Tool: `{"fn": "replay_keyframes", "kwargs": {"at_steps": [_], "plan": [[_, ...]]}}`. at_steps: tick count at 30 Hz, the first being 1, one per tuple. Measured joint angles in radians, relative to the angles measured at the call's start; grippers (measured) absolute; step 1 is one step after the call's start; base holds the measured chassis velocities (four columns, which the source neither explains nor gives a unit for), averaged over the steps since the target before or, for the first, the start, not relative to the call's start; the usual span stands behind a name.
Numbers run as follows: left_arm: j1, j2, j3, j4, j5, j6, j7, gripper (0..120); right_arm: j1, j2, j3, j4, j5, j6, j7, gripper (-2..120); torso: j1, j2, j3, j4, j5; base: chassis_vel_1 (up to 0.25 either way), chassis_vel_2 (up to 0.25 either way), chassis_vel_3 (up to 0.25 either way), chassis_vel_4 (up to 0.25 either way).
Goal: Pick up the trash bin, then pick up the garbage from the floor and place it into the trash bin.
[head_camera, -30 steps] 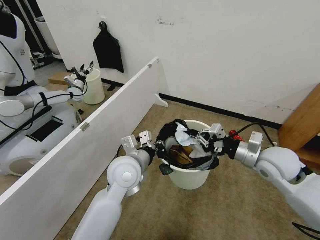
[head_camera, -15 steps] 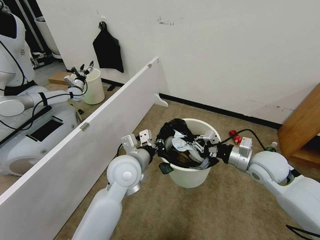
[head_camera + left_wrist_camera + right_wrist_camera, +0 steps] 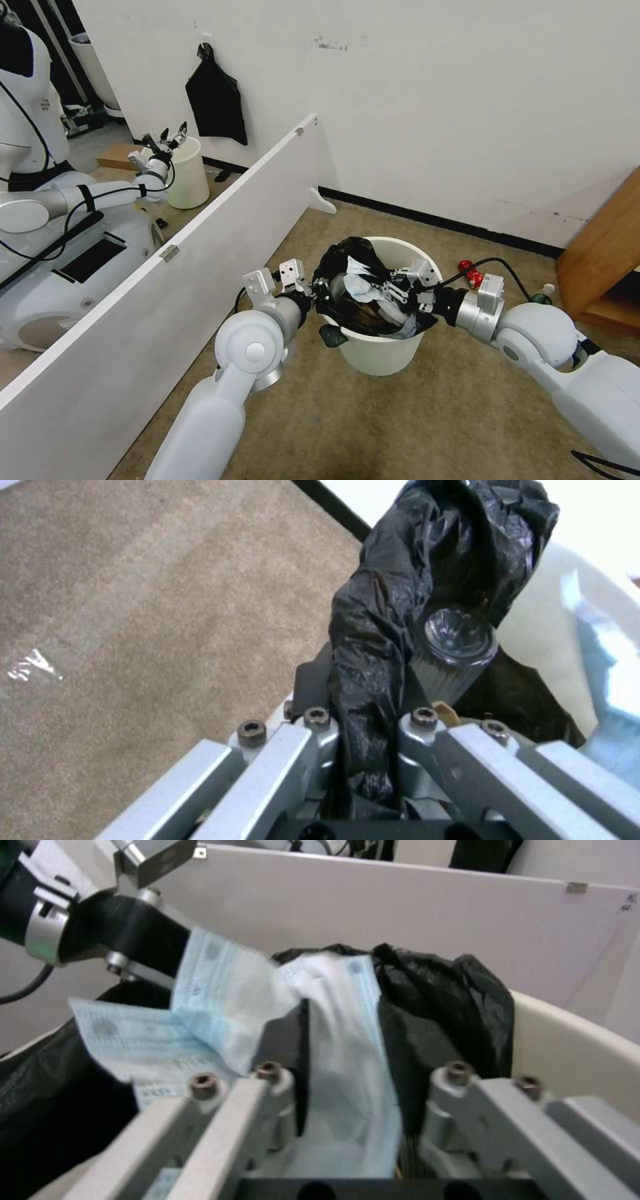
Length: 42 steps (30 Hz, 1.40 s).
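The trash bin (image 3: pixel 381 347) is seen upright on the carpet (image 3: pixel 427 427), its black bag (image 3: pixel 343 257) bunched over the rim. The rim and bag are clamped between the jaws of the left gripper (image 3: pixel 313 292). Pale blue tissue (image 3: pixel 362 283) is being released from the jaws of the right gripper (image 3: pixel 395 288), over the bin's mouth. A red can (image 3: pixel 472 273) is noted behind the right wrist.

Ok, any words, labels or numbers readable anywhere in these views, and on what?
Nothing can be read.
Dark marks on the wall: too blurred to read.
Scribble on the board: too small to read.
No print shows on the bin, gripped at its rim by the left gripper, and the print on the tissue at the right gripper is too faint to read.
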Motion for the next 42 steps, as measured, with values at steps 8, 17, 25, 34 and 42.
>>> {"fn": "replay_keyframes", "kwargs": {"at_steps": [8, 17, 25, 34, 42], "plan": [[0.0, 0.0, 0.002, 0.002, 0.001, 0.0, 0.001, 4, 0.003, 0.002, 0.005, -0.001, 0.008, -0.001, 0.001, 59, 0.0, 0.0, 0.0, -0.0001, 0.0, 0.0, 0.0, 0.0, 0.0], [0.01, 0.002, 0.01, -0.005, 0.002, 0.0, 0.002, 4, 0.007, 0.007, 0.02, -0.009, 0.017, 0.0, 0.006, 92, 0.0, 0.0, 0.0, -0.0001, 0.0, 0.0, 0.0, 0.0, 0.0], [0.015, 0.003, 0.013, -0.006, 0.009, 0.0, 0.01, 4, 0.024, 0.016, 0.057, -0.023, 0.042, 0.003, 0.015, 100, 0.0, 0.0, 0.0, -0.0001, 0.0, 0.0, 0.0, 0.0, 0.0], [0.018, 0.005, 0.01, -0.005, 0.015, -0.001, 0.016, 4, 0.032, 0.013, 0.09, -0.024, 0.069, 0.004, 0.034, 100, 0.0, 0.0, 0.0, 0.0, 0.0001, 0.0, 0.0, 0.0, 0.0], [0.018, 0.004, 0.007, -0.005, 0.021, -0.003, 0.018, 4, 0.019, -0.017, 0.091, -0.003, 0.102, -0.001, 0.052, 100, 0.0, 0.0, 0.0, -0.0001, 0.0, 0.0, 0.0, 0.0, 0.0]]}}
